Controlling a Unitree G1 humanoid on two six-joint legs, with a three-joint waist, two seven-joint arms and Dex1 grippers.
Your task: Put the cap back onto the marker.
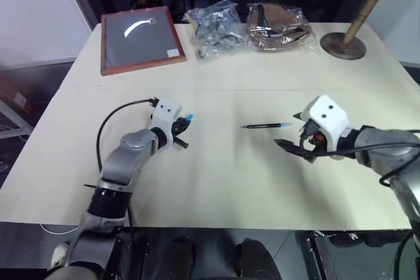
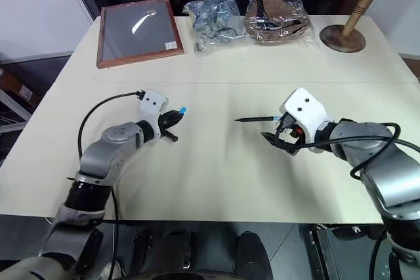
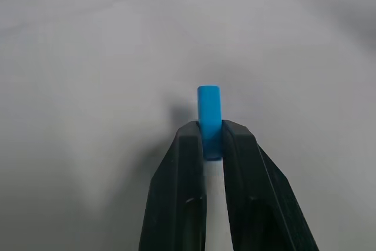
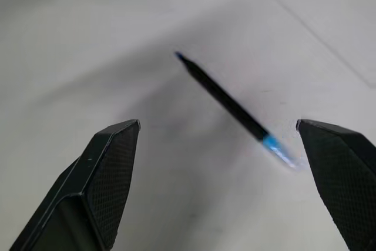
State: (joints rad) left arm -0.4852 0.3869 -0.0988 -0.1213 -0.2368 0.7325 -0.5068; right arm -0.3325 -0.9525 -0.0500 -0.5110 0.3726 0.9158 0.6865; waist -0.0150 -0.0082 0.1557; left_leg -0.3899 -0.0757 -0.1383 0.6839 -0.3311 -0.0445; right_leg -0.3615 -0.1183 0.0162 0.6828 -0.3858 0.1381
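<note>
We are observing the left gripper point(image 3: 212, 139) clenching the blue cap point(image 3: 209, 110) between its fingertips, raised off the bench point(image 1: 216, 181) at centre-left. The marker point(image 1: 266, 125) is lying flat on the bench right of centre, just left of the right gripper point(image 4: 217, 145), whose fingers are standing wide apart, grasping nothing.

The lower end of the cap point(image 3: 209, 123) is visible between the left gripper's point(image 3: 210, 139) fingers. The marker's point(image 4: 232, 106) light-blue end is blurred, and in the head views it shows just left of the right gripper point(image 1: 296, 137). The contents of the two plastic bags point(image 1: 249, 25) cannot be made out.
</note>
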